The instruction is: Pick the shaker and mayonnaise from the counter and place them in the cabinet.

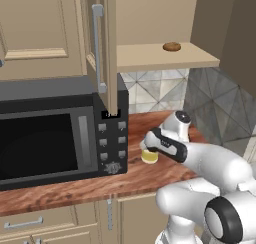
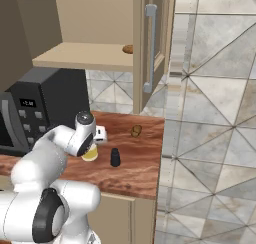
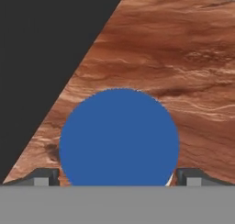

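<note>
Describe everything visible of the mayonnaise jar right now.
The mayonnaise jar is short, with pale yellow-cream contents and a round blue screw lid, seen from straight above in the hand view. It stands upright on the reddish-brown wood-grain counter, just right of the black microwave and left of the black shaker, apart from both. The open end effector sits directly over it, one fingertip on each side of the lid; contact cannot be judged. The arm hides much of the jar in both base views.
</note>
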Controlling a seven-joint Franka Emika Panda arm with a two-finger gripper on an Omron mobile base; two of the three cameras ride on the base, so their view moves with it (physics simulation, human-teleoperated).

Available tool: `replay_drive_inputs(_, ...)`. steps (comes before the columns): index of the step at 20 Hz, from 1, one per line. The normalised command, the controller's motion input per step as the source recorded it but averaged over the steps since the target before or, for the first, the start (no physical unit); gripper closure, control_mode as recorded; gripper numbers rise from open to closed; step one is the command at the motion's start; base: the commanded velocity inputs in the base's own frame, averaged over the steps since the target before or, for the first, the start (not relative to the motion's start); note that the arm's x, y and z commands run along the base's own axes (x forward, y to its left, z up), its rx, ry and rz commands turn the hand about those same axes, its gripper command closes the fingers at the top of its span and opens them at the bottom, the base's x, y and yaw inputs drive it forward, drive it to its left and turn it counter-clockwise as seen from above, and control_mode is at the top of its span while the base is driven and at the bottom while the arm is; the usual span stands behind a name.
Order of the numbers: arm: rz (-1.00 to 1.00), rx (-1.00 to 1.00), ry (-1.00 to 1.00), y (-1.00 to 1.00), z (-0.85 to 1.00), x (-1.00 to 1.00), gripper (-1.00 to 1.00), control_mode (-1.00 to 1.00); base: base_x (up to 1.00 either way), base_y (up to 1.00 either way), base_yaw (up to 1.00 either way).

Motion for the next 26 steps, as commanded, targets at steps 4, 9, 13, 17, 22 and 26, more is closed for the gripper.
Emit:
replay_drive_inputs(4, 0.03, 0.0, 0.0, 0.09, -0.37, 0.32, -1.0, -1.0, 0.0, 0.0, 0.0)
replay_drive_inputs(9, 0.03, 0.0, 0.0, 0.12, -0.36, 0.32, 1.0, -1.0, 0.0, 0.0, 0.0)
replay_drive_inputs(13, 0.0, 0.0, 0.0, 0.11, -0.12, 0.06, 1.0, -1.0, 0.0, 0.0, 0.0)
replay_drive_inputs(17, 0.0, 0.0, -0.07, 0.15, 0.37, -0.12, 1.0, -1.0, 0.0, 0.0, 0.0)
replay_drive_inputs(22, 0.0, -0.02, -0.12, 0.18, 0.83, -0.34, 1.0, -1.0, 0.0, 0.0, 0.0)
replay_drive_inputs(26, 0.0, -0.03, -0.09, 0.09, 0.84, -0.24, 1.0, -1.0, 0.0, 0.0, 0.0)
